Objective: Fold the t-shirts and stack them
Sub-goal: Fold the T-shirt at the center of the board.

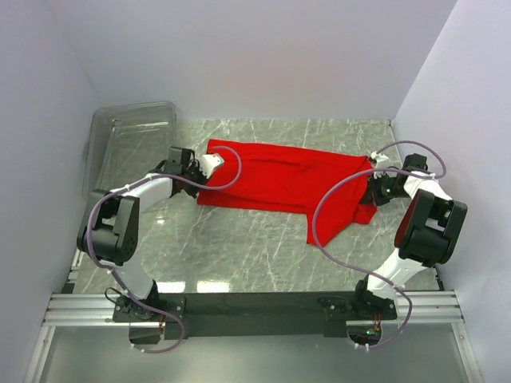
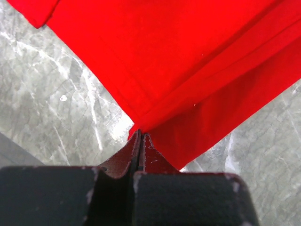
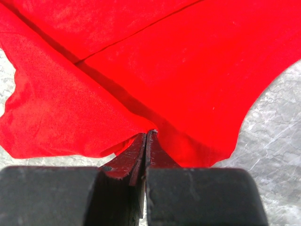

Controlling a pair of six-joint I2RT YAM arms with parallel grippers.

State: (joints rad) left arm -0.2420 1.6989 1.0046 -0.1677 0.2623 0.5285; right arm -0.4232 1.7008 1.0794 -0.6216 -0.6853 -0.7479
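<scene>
The left gripper (image 2: 141, 137) and right gripper (image 3: 149, 134) are pinching shut on the red t-shirt (image 1: 279, 183), which is lying near the tabletop's (image 1: 239, 255) far edge, looking only partly folded.

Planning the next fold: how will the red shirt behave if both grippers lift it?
Probably floppy: the shirt lies creased and folded on itself. Pinched only at its ends by the left gripper and right gripper, its middle would likely sag. Thin cloth, likely light.
</scene>
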